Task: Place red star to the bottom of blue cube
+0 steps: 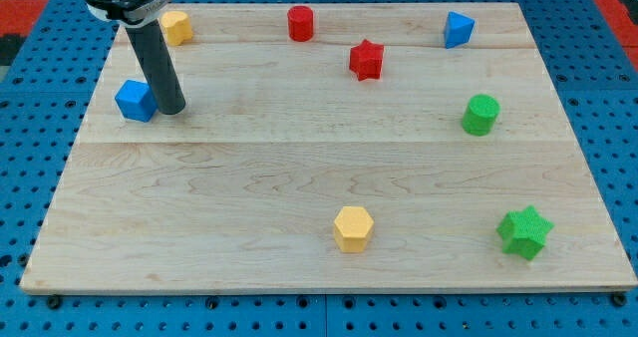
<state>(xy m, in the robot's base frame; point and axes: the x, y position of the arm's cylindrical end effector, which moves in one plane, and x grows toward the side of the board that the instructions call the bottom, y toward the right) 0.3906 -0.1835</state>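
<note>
We see my tip (pixel 170 109) bare, holding nothing, just right of the blue cube (pixel 135 100) at the wooden board's (pixel 249 197) left, red star (pixel 366 60) well apart toward the view's top centre

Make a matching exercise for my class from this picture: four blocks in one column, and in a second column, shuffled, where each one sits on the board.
Blocks
1. red star
2. blue cube
3. green star
4. red cylinder

Places
A. bottom right corner of the view
B. left side, right beside my tip
C. at the top edge, near the middle
D. upper middle, just below and right of the red cylinder

Pairs: 1-D, 2-B, 3-A, 4-C
</note>
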